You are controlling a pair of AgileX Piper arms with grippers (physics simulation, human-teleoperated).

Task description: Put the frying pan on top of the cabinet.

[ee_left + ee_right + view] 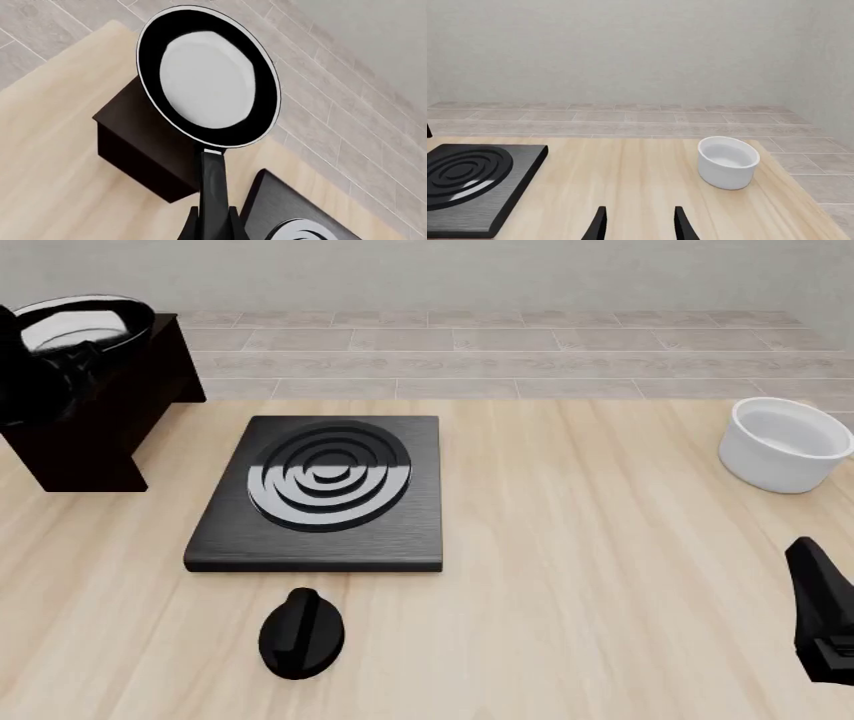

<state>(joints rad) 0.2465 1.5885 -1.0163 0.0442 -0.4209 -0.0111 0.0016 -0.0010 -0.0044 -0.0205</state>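
Cabinet [87, 430] at far-left corner, frying pan [80, 325] above; stove plate [320, 495] left-centre, knob [302, 633] before it; bowl [785, 444] right edge.

Lighting and render quality: bright, even, diffuse; all three views sharp.
Soft faint shadows under cabinet [94, 430] and white bowl [785, 445]; glossy white reflection inside frying pan [208, 80] and on stove plate [320, 495] rings; no blur, no edge distortion.

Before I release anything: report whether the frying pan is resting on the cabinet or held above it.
Cannot tell. The left gripper clamps the frying pan by its handle over the cabinet; contact isn't visible.
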